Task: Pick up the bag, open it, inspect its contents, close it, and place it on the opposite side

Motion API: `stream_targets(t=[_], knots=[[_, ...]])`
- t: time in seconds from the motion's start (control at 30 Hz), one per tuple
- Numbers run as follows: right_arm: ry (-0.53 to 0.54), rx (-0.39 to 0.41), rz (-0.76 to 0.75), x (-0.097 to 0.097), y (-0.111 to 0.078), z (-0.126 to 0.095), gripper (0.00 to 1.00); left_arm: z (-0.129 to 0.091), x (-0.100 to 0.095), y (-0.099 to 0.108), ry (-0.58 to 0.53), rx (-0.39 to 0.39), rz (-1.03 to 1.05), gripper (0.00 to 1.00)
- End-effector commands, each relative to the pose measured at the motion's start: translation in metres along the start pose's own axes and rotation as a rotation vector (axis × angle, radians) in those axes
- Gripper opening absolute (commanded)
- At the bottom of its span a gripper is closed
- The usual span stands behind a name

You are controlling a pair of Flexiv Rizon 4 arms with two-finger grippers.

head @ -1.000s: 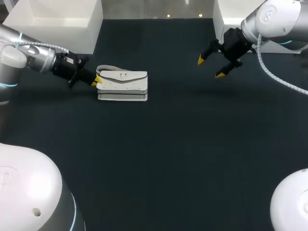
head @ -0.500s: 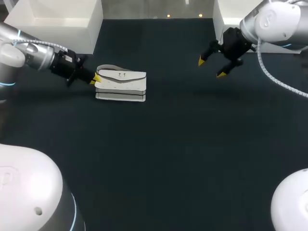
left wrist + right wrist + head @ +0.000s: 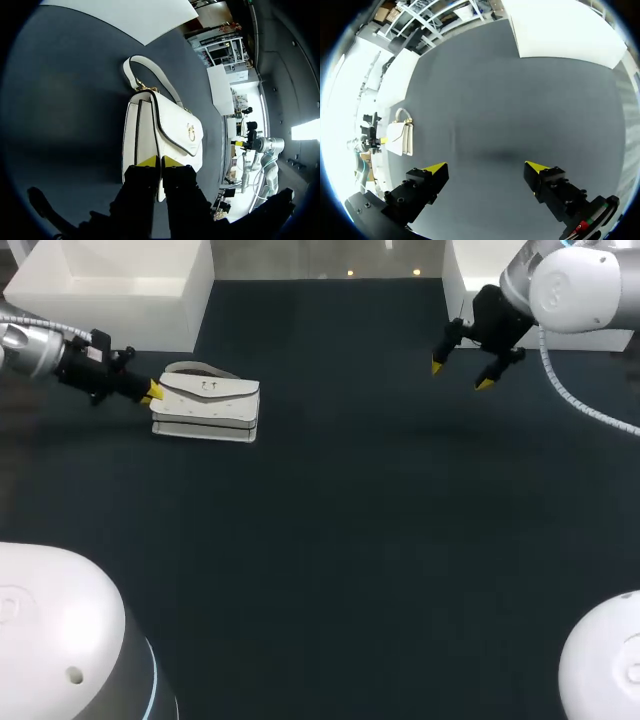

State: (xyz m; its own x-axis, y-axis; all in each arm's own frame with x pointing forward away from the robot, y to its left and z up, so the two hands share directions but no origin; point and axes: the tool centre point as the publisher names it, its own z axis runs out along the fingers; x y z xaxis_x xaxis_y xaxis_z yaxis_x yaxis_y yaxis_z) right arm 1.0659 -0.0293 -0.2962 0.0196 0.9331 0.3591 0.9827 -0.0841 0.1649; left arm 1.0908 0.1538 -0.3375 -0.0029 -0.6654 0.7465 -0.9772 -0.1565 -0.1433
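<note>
Left claw (image 3: 152, 393) is clamped on the edge of the white handbag (image 3: 207, 408), far left on the desk (image 3: 360, 540); right claw (image 3: 459, 374) is held wide open, empty, far right.

Left arm (image 3: 30, 340): enters from 9 o'clock side, lies low and near level, wrist pointing toward 3 o'clock. Left gripper (image 3: 152, 392) at table's 10 o'clock; fingers pinched close together (image 3: 160, 161), clamping end edge of bag (image 3: 175, 125).

Right arm (image 3: 570, 285): enters from 2 o'clock corner, elbow high. Right gripper (image 3: 461, 375) hangs at 1 o'clock, raised off table, fingers spread wide (image 3: 485, 167), nothing between them.
</note>
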Motion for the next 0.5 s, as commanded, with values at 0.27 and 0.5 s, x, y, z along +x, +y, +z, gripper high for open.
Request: stream_targets(t=[0.27,0.5], knots=[[-0.099,-0.048,-0.012,-0.001,-0.002,-0.014,1.00,-0.049,-0.054,-0.029,-0.027,-0.033,0.004,0.00],[-0.137,-0.088,-0.017,0.002,-0.003,-0.025,1.00,-0.072,-0.088,-0.042,-0.043,-0.013,-0.034,0.00]])
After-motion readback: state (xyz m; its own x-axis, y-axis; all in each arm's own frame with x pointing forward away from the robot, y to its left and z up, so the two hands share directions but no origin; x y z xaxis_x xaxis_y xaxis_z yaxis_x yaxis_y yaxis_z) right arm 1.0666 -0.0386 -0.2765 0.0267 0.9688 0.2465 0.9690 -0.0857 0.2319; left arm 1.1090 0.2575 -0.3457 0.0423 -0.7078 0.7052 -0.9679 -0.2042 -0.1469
